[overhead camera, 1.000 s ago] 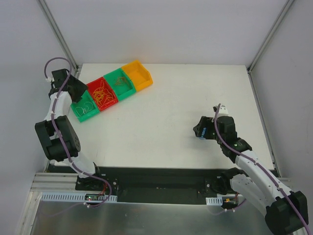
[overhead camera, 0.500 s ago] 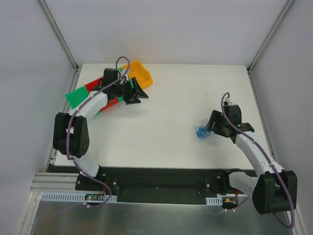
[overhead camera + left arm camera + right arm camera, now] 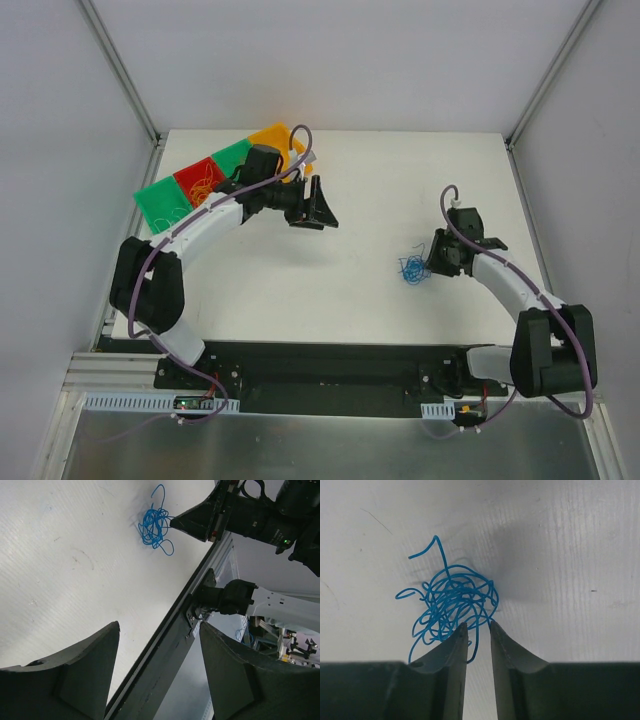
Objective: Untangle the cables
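Blue cables [image 3: 410, 270] lie in a loose clump on the white table [image 3: 380, 170], right of centre.
The right gripper [image 3: 478, 628] sits at the clump's edge, nearly closed, with one strand in the slit; whether it is pinched I cannot tell. The left gripper [image 3: 159, 629] hangs wide open and empty.

On the white surface [image 3: 330, 290], a small blue clump of cables [image 3: 410, 270] lies right at the fingers of the right gripper [image 3: 428, 266], while the left gripper [image 3: 325, 205], fingers spread, hangs well apart from it, near a row of coloured bins [image 3: 160, 197].
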Action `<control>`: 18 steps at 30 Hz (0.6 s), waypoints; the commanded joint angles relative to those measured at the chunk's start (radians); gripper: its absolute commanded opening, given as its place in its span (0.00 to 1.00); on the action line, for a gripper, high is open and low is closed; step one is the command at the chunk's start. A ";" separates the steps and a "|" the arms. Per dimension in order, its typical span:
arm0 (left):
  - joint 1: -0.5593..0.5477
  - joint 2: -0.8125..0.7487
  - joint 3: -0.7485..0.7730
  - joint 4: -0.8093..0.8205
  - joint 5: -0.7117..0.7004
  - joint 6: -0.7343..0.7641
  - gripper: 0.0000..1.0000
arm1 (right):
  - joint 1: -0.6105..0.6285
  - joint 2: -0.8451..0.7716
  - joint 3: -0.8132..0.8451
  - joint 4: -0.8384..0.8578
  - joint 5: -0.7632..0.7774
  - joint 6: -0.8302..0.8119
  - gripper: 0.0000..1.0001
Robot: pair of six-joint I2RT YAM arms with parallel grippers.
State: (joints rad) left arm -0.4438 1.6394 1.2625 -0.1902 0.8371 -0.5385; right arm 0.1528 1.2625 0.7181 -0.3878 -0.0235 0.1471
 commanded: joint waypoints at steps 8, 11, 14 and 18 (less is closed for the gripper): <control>0.004 -0.130 0.048 -0.012 0.014 0.084 0.61 | 0.074 -0.058 0.070 0.020 -0.053 -0.049 0.00; 0.001 -0.162 0.043 -0.012 -0.016 0.115 0.46 | 0.193 -0.188 0.115 -0.023 -0.039 -0.078 0.00; -0.003 -0.182 0.037 0.017 0.016 0.104 0.47 | 0.296 -0.299 0.167 -0.048 -0.050 -0.077 0.00; -0.042 -0.214 0.002 0.083 0.028 0.113 0.65 | 0.355 -0.397 0.213 -0.008 -0.143 0.005 0.00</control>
State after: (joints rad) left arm -0.4488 1.4815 1.2671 -0.1879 0.8341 -0.4580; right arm 0.4736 0.9478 0.8673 -0.4152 -0.0853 0.0971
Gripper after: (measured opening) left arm 0.582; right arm 0.012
